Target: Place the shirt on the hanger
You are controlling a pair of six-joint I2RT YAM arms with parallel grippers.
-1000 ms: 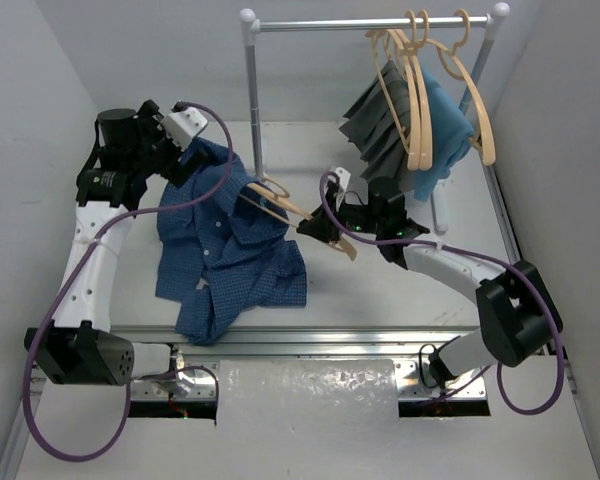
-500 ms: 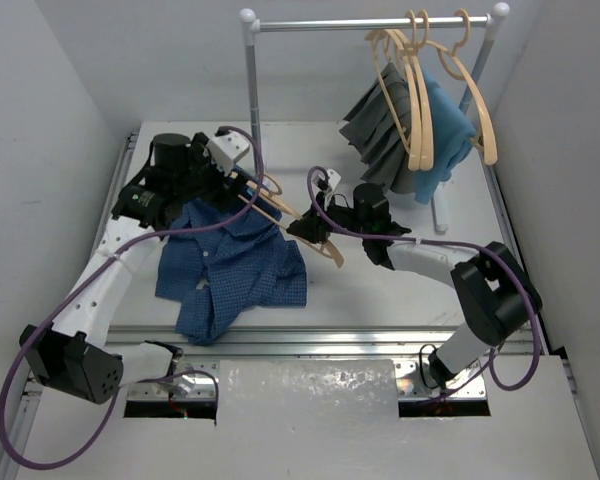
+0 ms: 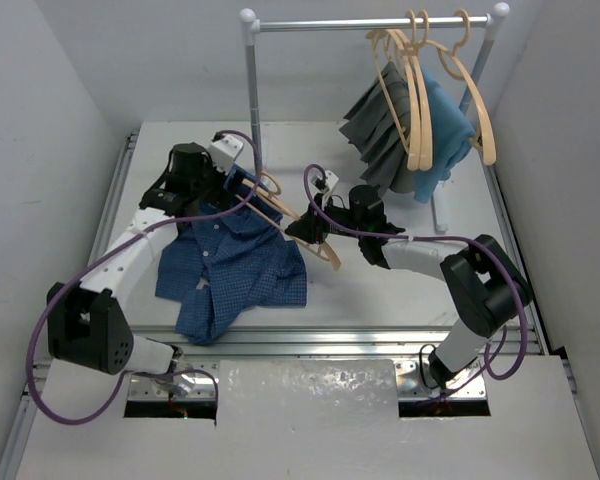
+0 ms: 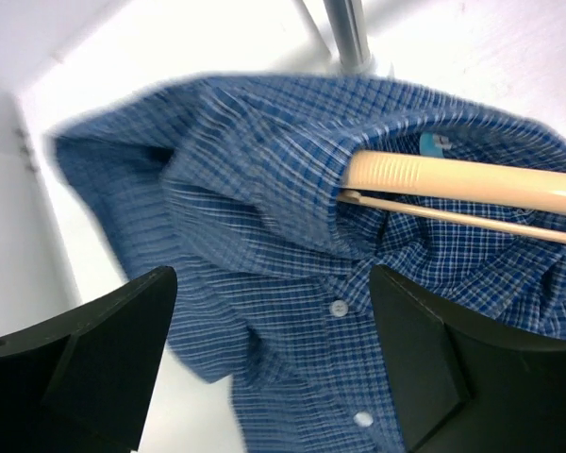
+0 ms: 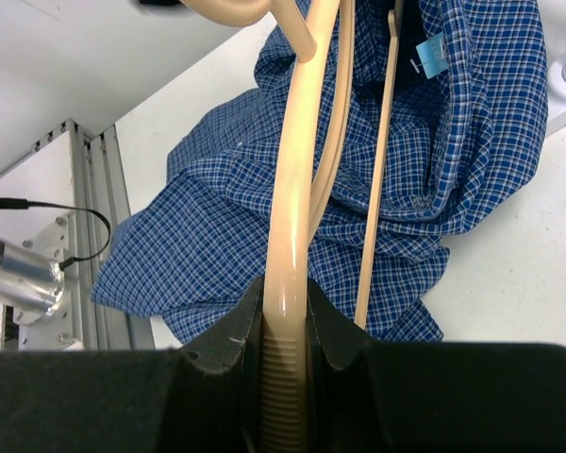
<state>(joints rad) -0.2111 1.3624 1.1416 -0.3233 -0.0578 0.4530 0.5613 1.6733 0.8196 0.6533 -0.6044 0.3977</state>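
rack [image 3: 370, 22]: stands at rear of worktop [image 3: 380, 290]
spare hangers [image 3: 417, 110]: on rack rail, right end
grey garment [image 3: 380, 130], teal cloth [image 3: 448, 125]: hang below them

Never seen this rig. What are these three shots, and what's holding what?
Two robot arms are bolted at the near edge of a table. The overhead picture looks down from behind them. The other two come from a camera on each wrist, so the dark shapes at the bottom are that arm's fingers. A blue checked shirt lies crumpled on the table. The right gripper is clamped on a wooden hanger, one end of it tucked under a fold of the shirt. The left gripper hovers open over the shirt, holding nothing. A rack at the back carries more hangers and two other garments.
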